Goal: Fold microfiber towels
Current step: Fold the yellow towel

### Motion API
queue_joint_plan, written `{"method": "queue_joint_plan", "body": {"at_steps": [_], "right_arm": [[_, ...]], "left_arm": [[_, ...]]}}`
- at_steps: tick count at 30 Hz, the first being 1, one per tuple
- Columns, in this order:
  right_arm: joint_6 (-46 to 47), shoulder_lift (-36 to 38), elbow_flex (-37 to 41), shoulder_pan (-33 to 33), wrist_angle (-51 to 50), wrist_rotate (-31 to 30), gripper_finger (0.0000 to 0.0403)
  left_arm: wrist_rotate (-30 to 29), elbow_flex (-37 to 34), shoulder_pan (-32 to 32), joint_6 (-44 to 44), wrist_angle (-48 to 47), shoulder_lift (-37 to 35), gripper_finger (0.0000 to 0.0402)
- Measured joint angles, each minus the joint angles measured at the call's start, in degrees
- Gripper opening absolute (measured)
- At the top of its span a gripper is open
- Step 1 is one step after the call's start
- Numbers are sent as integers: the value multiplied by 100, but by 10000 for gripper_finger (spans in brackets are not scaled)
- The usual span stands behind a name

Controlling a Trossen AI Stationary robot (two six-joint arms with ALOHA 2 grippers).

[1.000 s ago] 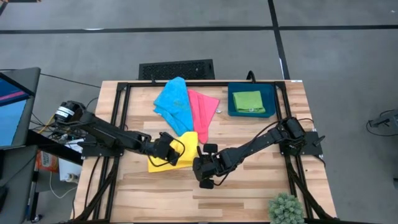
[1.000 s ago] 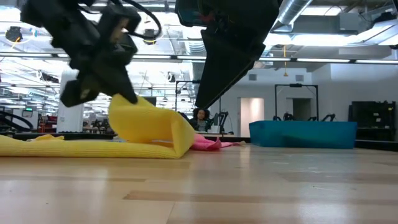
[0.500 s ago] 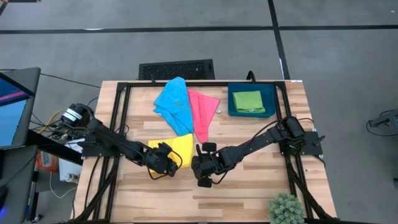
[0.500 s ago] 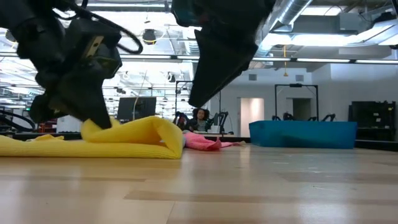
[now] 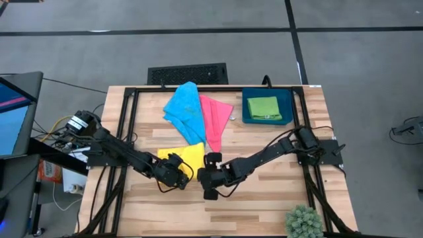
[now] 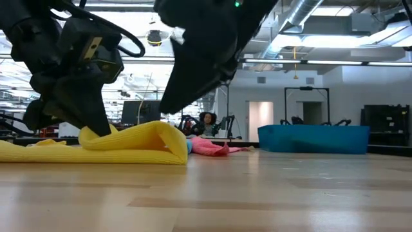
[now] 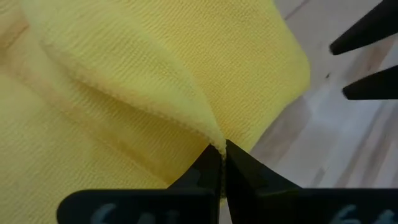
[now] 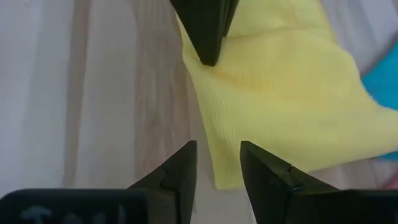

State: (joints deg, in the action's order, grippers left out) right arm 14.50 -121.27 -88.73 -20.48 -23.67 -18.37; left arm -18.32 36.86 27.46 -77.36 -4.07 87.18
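At table centre, left gripper [image 5: 177, 173] clenched on yellow towel's [image 5: 188, 157] folded edge, right gripper [image 5: 206, 177] released just beside it, fingers apart, holding nothing.

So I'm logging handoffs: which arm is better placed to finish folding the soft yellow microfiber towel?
Left: the left gripper is shut on the soft yellow microfiber towel at its edge. The right gripper is open beside it, holding nothing.
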Motion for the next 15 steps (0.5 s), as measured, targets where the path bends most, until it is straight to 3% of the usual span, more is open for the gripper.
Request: {"method": "queue_joint_plan", "body": {"at_steps": [15], "right_arm": [[50,-188,0,186,-189,22,122]], "left_arm": [[-12,0,-15,37,-8,-2,0]]}}
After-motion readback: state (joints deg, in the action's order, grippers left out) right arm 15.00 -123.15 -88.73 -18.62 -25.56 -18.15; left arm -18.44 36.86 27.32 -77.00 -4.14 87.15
